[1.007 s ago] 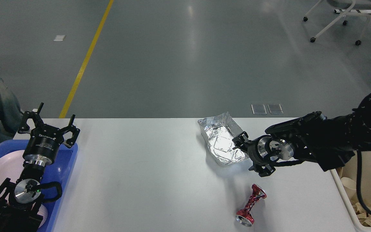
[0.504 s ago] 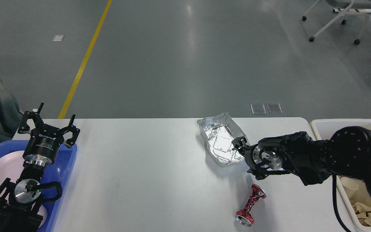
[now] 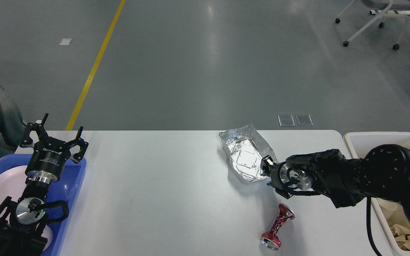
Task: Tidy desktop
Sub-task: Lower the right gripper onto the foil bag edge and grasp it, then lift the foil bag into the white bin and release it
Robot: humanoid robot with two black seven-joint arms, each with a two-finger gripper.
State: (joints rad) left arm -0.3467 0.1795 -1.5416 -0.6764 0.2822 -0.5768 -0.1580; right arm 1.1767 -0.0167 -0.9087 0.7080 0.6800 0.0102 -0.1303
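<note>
Still uncleared, the desktop (image 3: 162, 185) holds a foil bag (image 3: 245, 156) and crushed can (image 3: 278, 225); left gripper (image 3: 53, 137) is spread wide; right gripper (image 3: 267, 170) cannot be told

Only one text was visible: white letters on the black body of the left gripper (image 3: 53, 137), which stood above the blue tray (image 3: 75, 185). The letters appeared upside down in the head view and were too small to read with certainty. On the crushed red can (image 3: 277, 225) no words could be read.
</note>
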